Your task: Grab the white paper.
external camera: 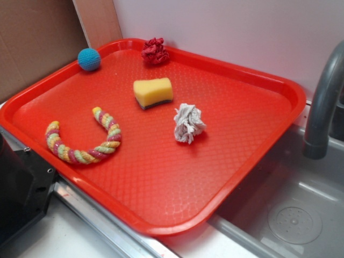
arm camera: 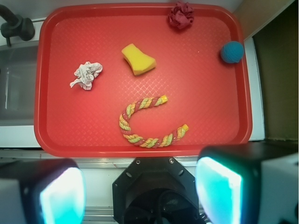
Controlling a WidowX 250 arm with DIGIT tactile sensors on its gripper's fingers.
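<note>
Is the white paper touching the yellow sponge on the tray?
No, the white paper lies apart from the yellow sponge, with bare red tray between them.

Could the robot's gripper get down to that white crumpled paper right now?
Probably yes. The white paper lies alone on the red tray, apart from the yellow sponge, nothing covering it. The gripper is open, off the tray's near edge.

White paper [external camera: 188, 123] sits alone on red tray [external camera: 161, 204], bare tray on every side. Nearest obstacle is yellow sponge [external camera: 153, 92], near but apart. Rope toy [external camera: 83, 141], teal ball [external camera: 89, 59], red wad [external camera: 155, 51] well apart. Grey faucet [external camera: 325, 102] stands off-tray beside the sink.
</note>
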